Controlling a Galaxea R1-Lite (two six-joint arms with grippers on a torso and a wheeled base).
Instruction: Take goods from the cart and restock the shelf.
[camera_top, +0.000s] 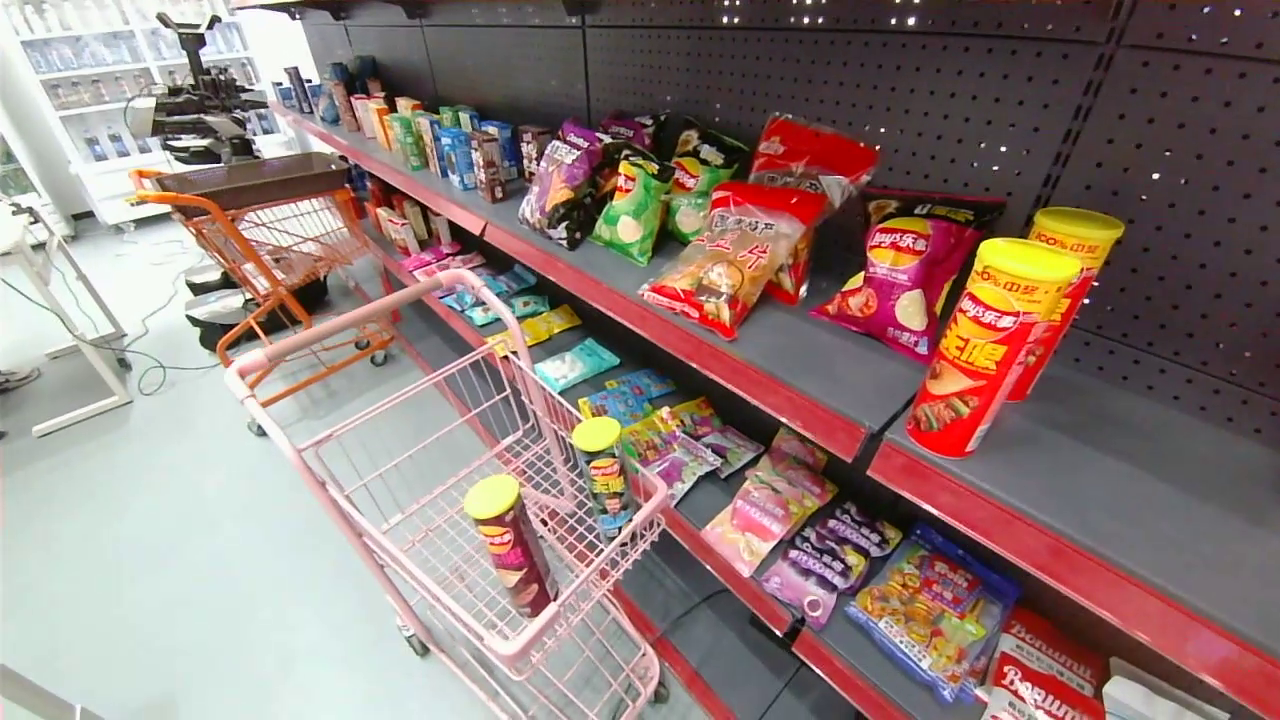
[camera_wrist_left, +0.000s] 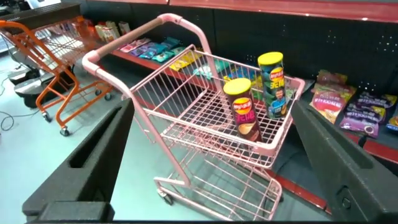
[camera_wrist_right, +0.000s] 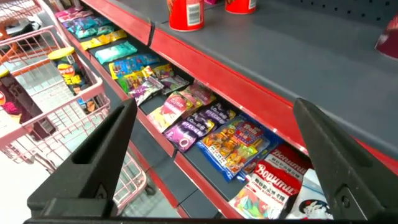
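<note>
L gripper (camera_wrist_left: 211, 109) is spread wide w/ nothing in it, facing the pink cart (camera_wrist_left: 186, 106) and apart from it. R gripper (camera_wrist_right: 216, 107) is likewise wide open and empty, near the shelf (camera_wrist_right: 280, 56) front edge, over the lower tier's snack bags (camera_wrist_right: 239, 140). I see two chip cans standing at the cart's near end, opposite the handle: maroon can (camera_top: 510, 545) nearer, green can (camera_top: 603, 478) just beyond it on the shelf side. Basket wire rings both. Cart sits left of the shelf, close to it. On the top tier, right, two red cans (camera_top: 965, 365) stand just beside each other, w/ a purple chip bag (camera_top: 905, 275) to their left. Orange cart (camera_top: 270, 230) is far left, well apart.
</note>
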